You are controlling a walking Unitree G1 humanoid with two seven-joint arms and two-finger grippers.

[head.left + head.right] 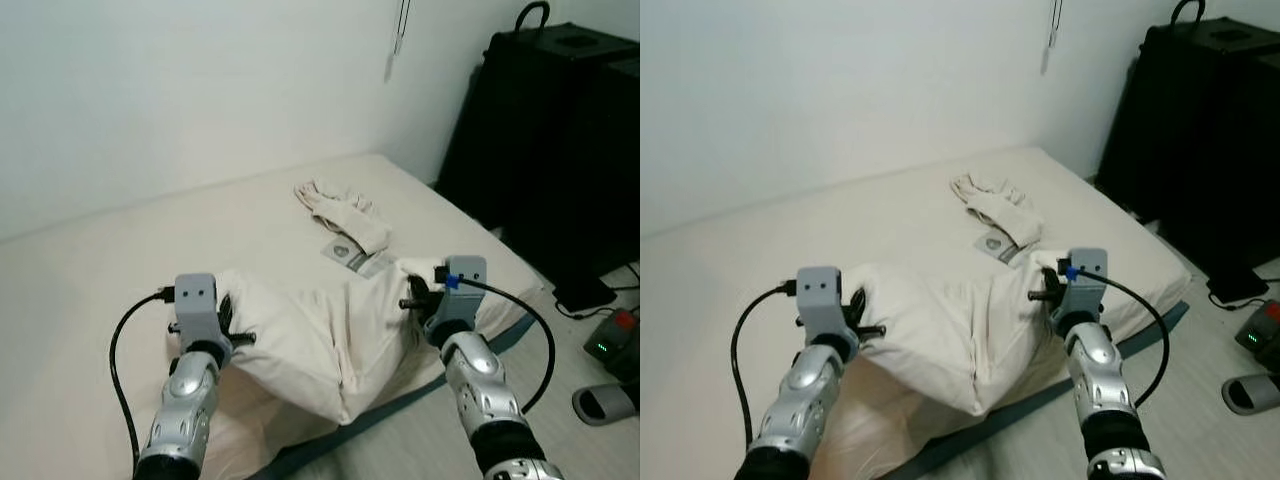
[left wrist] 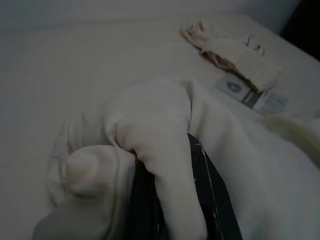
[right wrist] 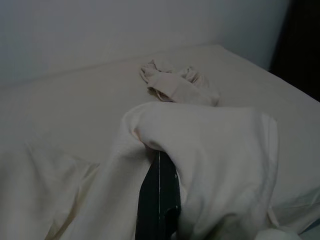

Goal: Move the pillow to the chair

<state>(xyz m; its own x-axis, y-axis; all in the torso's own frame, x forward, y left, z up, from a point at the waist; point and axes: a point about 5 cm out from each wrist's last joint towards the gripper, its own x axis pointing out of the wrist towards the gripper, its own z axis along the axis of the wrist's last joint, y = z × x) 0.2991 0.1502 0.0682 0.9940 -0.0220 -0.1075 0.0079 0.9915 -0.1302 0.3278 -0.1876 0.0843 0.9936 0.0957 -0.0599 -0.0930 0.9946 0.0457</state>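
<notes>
A cream pillow (image 1: pixel 320 335) sags between my two arms near the bed's front edge, its middle drooping toward the floor. My left gripper (image 1: pixel 226 318) is shut on the pillow's left corner, with cloth bunched over its black fingers (image 2: pixel 210 200). My right gripper (image 1: pixel 418 293) is shut on the pillow's right corner, and cloth folds over its fingers (image 3: pixel 160 195). Both corners are lifted a little above the mattress.
The bed (image 1: pixel 100 280) has a cream sheet and meets a white wall behind. A crumpled cream cloth (image 1: pixel 340 212) and a small grey packet (image 1: pixel 350 254) lie farther back. A tall black case (image 1: pixel 560 130) stands on the right, with a slipper (image 1: pixel 605 402) and a charger (image 1: pixel 612 338) on the floor.
</notes>
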